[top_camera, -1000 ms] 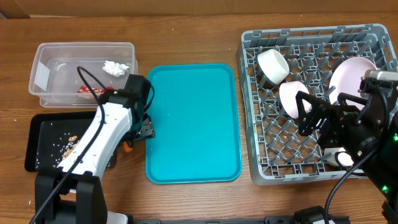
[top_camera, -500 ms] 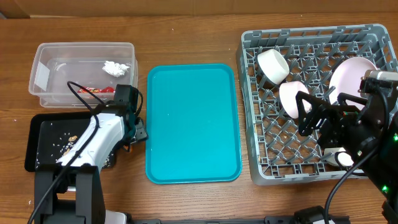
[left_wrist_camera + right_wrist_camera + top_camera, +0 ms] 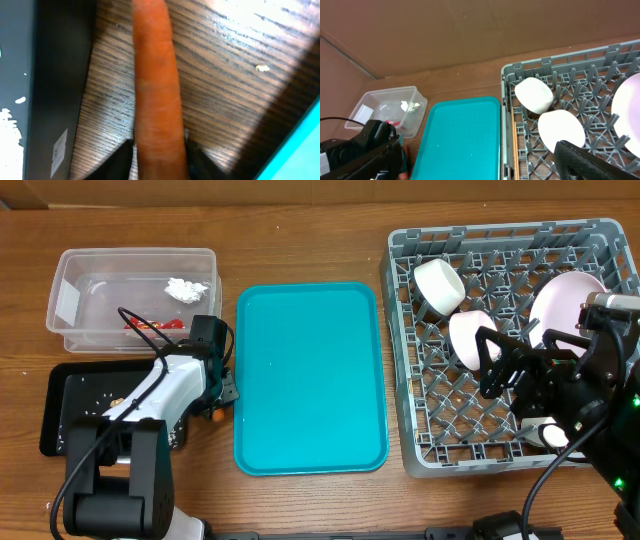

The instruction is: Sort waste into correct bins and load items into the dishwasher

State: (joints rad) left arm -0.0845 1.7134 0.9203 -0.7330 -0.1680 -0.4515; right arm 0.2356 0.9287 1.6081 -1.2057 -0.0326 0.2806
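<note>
The orange carrot stick (image 3: 156, 90) lies on the wood between the black tray (image 3: 55, 75) and the teal tray. My left gripper (image 3: 159, 155) is low over it, a dark finger against each side, shut on the stick. In the overhead view the gripper (image 3: 215, 390) hides most of the stick. The clear tub (image 3: 70, 300) holds a white napkin (image 3: 185, 288) and a red wrapper (image 3: 155, 326). Pale scraps (image 3: 7, 125) dot the black tray. In the grey dish rack (image 3: 430, 450) sit a cup (image 3: 438, 285), a bowl (image 3: 465, 338), the plate (image 3: 565, 300) and another bowl (image 3: 553, 436). My right gripper (image 3: 488, 363) hangs open over the rack.
The teal serving tray (image 3: 310, 380) lies between the bins and the rack. Wooden chopsticks (image 3: 515, 145) rest along the rack's left wall. The left arm's body covers the right half of the black tray (image 3: 75, 395).
My left gripper has come down to the carrot stick beside the black tray, and its jaws have narrowed onto it. The right arm has not moved.
</note>
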